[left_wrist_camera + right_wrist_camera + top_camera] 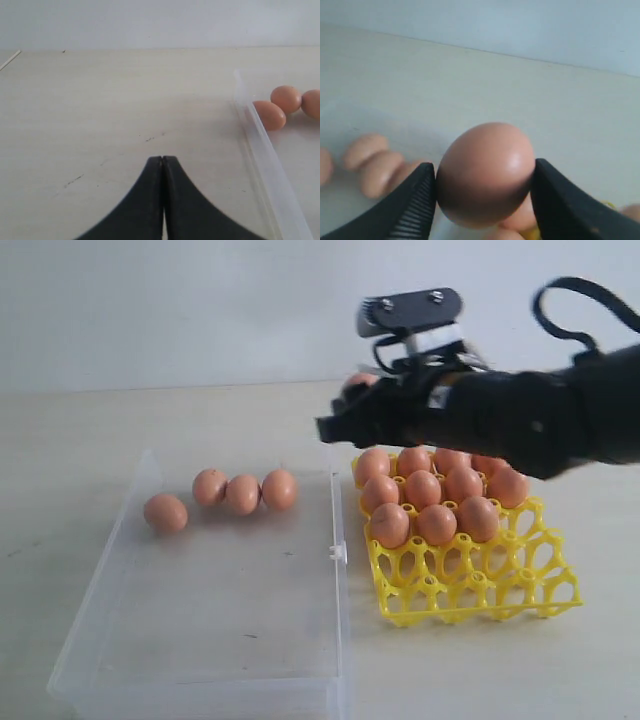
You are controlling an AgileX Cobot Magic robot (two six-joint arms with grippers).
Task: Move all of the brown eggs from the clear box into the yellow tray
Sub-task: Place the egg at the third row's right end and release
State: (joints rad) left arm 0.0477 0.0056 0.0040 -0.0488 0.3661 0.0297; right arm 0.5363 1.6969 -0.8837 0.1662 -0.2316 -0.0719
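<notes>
My right gripper [484, 175] is shut on a brown egg [485, 172], held in the air above the far left corner of the yellow tray [480, 590]; in the exterior view that egg [358, 381] peeks out at the gripper's tip. Several brown eggs [435, 502] fill the tray's far rows. Several more eggs [243, 494] lie at the far end of the clear box [200, 640]. My left gripper [163, 159] is shut on nothing, well above bare table beside the box wall [260, 150], with eggs [270, 115] just inside it.
The box's latch tab [338, 553] sits on the wall facing the tray. The tray's near rows of cells [470, 585] hold nothing. My right arm [520, 420] reaches across above the tray from the right.
</notes>
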